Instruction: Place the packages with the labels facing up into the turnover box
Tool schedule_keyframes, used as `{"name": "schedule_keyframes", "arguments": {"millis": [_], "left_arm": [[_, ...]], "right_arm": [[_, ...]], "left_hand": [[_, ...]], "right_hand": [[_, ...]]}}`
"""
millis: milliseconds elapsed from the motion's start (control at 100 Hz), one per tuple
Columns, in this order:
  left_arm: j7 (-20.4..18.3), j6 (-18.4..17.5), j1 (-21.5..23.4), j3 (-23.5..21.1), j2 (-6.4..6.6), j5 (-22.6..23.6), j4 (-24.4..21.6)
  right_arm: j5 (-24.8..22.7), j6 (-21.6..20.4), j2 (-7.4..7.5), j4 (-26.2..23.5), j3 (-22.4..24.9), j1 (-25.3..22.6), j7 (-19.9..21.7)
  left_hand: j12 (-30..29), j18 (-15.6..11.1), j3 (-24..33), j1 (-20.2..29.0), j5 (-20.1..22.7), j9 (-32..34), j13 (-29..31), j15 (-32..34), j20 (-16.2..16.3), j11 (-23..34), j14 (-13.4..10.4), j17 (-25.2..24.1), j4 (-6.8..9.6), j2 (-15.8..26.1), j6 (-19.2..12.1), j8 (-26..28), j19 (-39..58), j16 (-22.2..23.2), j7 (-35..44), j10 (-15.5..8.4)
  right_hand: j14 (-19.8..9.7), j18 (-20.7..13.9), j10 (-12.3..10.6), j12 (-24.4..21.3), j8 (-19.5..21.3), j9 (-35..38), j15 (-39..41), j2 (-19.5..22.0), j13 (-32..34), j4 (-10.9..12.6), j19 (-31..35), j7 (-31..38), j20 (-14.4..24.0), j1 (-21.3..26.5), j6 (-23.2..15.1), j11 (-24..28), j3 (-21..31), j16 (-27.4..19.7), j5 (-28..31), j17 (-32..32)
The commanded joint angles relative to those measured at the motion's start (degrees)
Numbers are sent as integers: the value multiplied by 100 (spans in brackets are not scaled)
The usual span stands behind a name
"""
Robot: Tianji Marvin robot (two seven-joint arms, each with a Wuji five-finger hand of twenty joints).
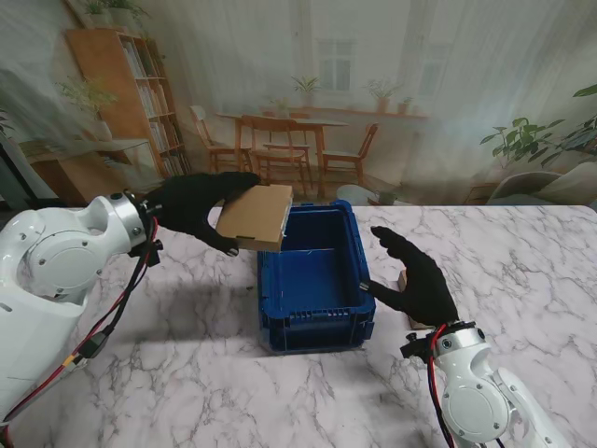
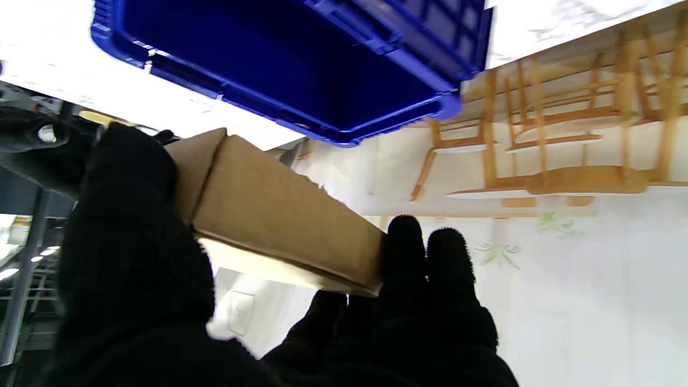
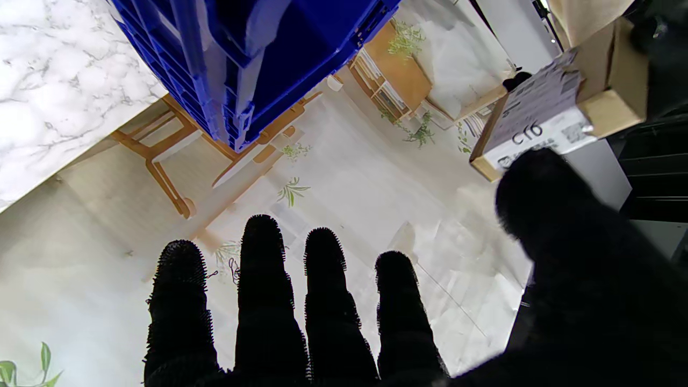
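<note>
While the left hand (image 1: 194, 207) hangs over the far-left corner of the blue turnover box (image 1: 312, 322), much of the story stays hidden! The stand view shows only plain brown card on the package (image 1: 256, 217) it carries, and no label can be made out from there. The right wrist view catches a white printed label on the package's other face, marked "C16", with the rest of the print too small to read. Just right of the box, a small tan object (image 1: 403, 281) peeks out beside the right hand (image 1: 417, 277), mostly covered by it, and what it is cannot be told.

Left hand now: clamped on the package, thumb (image 2: 126, 226) on one narrow edge, fingers (image 2: 424, 269) pressing the opposite edge, the box of card tilted and clear of the tabletop (image 1: 187, 364).

Right hand: spread wide, fingers apart, thumb out, gripping nothing, hovering just beside the turnover box's right wall.

Inside, the turnover box shows bare blue floor.
</note>
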Motion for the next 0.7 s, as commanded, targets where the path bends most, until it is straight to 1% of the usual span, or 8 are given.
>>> {"name": "schedule_keyframes", "arguments": {"millis": [0, 140, 230, 360, 450, 600, 660, 690], "left_arm": [[-110, 76, -177, 221, -79, -67, -22], [-82, 326, -520, 762, -130, -349, 144], [-39, 488, -743, 1111, -170, -496, 252], [68, 698, -970, 1513, -237, -715, 373], [157, 849, -1097, 1750, -287, -875, 461], [186, 962, -1267, 2022, -326, -1026, 576], [183, 971, -1297, 2073, -331, -1063, 593], [173, 977, -1306, 2091, -332, -1094, 599]], "right_arm": [[-19, -198, 16, 12, 0, 55, 16], [-138, -576, 58, 42, -19, 177, 123], [-246, -701, 58, 67, -81, 282, 55], [-314, -783, 17, 123, -216, 438, -194], [-422, -876, -9, 219, -294, 565, -393], [-865, -991, 4, 410, -360, 756, -661], [-1074, -1030, 21, 493, -377, 821, -771], [-1151, -1058, 29, 535, -385, 852, -808]], "left_hand": [[465, -178, 2437, 1491, 772, 973, 108, -11, 73, 996, -111, 14, 447, 1335, -692, 418, 114, 7, 1165, -761], [474, -207, 2440, 1458, 801, 1012, 145, -3, 73, 999, -125, 59, 457, 1326, -731, 439, 116, 8, 1179, -793], [481, -223, 2454, 1453, 806, 1020, 163, 4, 74, 1005, -132, 72, 466, 1328, -735, 456, 116, 12, 1197, -795], [489, -217, 2467, 1426, 814, 1043, 183, 11, 78, 1016, -131, 89, 472, 1327, -747, 473, 121, 15, 1223, -801], [491, -210, 2479, 1425, 818, 1059, 201, 18, 83, 1018, -134, 95, 472, 1334, -750, 480, 127, 20, 1237, -807], [493, -210, 2481, 1416, 829, 1073, 200, 19, 88, 1018, -118, 93, 470, 1332, -740, 483, 128, 25, 1249, -799], [492, -208, 2468, 1390, 836, 1083, 207, 19, 91, 1016, -129, 97, 464, 1328, -751, 483, 130, 26, 1252, -804], [490, -203, 2470, 1384, 839, 1082, 198, 12, 91, 1011, -123, 88, 464, 1324, -755, 481, 124, 24, 1252, -798]], "right_hand": [[-216, -213, -148, -75, -175, -237, -130, -216, -199, -128, 80, -44, 17, -160, -295, -28, -219, -40, -424, -66], [-233, -260, -91, -106, -283, -675, -197, -298, -361, -31, 210, 55, -3, -41, -470, 31, -665, -81, -636, -73], [-231, -277, -80, -111, -255, -756, -201, -380, -380, 2, 287, 166, -5, 41, -518, 52, -735, -92, -538, -13], [-247, -296, -228, -104, -120, -857, -189, -491, -404, 30, 457, 381, -41, 14, -432, 116, -928, -117, -481, -10], [-306, -347, -367, -141, -101, -1103, -221, -524, -506, 118, 618, 310, -132, 43, -431, 63, -1017, -184, -686, -41], [-404, -392, -559, -260, -413, -1451, -327, -659, -557, 168, 833, -262, -406, 380, -617, -118, -932, -376, -791, -42], [-445, -405, -591, -273, -418, -1498, -348, -704, -577, 182, 867, -302, -445, 536, -775, -142, -864, -405, -757, -21], [-468, -413, -611, -296, -304, -1502, -382, -723, -564, 166, 938, -199, -569, 572, -876, -169, -750, -485, -761, -25]]}}
